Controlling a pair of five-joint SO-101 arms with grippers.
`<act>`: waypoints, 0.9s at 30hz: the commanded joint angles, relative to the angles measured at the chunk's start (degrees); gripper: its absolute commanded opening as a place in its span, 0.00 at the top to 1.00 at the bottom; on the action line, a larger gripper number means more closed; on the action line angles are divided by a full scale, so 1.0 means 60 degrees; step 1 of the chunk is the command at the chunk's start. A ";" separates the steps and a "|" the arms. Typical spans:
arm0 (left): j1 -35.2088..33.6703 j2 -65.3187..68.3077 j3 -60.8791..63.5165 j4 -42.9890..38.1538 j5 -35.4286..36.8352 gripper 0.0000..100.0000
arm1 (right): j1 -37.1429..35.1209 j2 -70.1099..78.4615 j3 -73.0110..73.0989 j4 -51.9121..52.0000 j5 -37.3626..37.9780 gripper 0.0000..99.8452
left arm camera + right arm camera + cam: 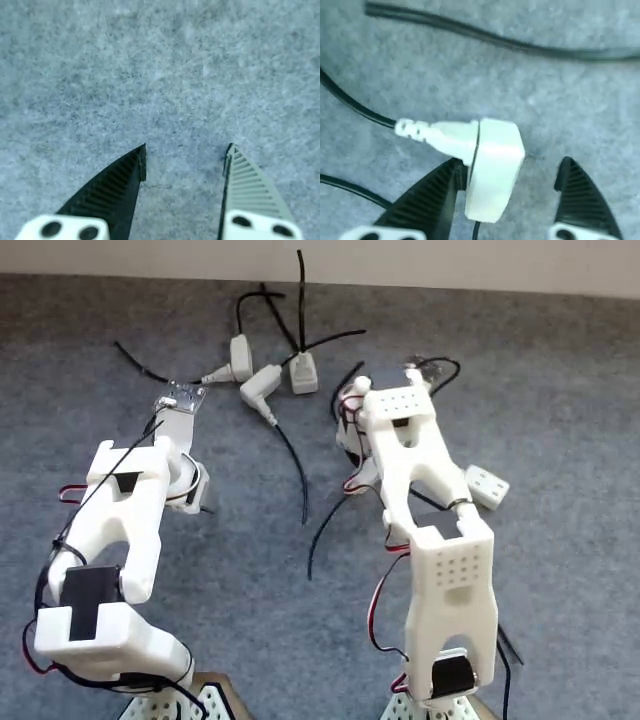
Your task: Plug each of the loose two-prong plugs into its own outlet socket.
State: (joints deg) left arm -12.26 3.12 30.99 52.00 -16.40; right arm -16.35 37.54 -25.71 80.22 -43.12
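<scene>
The right gripper [512, 162] has its jaws apart. A white plug [492, 160] lies on the table [580, 100] between them, just beside one jaw and clear of the other. Its neck and cable [355, 105] lead off past the nearer jaw, so the long axis lies across the gap. The left gripper [185, 155], jaws also apart, hangs over bare table. I judge the right arm is the nearer one to this plug.

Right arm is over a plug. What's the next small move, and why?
Probably close the right tool on the white plug: its jaws stand open around the plug's body, which sits close to one jaw with a gap at the other, so nothing is gripped yet.
</scene>
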 commanded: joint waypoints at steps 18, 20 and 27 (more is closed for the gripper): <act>0.0022 -0.0432 -0.0037 -0.0088 0.0029 0.74 | 0.1985 -0.0637 -0.0755 -0.0872 0.4615 0.96; 0.0022 -0.0432 -0.0037 -0.0088 0.0029 0.74 | 0.2396 -0.0637 -0.1194 -0.1473 0.5084 0.96; 0.0022 -0.0432 -0.0037 -0.0088 0.0059 0.74 | 0.2571 -0.0608 -0.1810 -0.4505 0.7399 0.96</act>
State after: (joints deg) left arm -12.26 3.12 30.99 52.00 -16.40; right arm -0.62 37.63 -33.19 60.70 -3.74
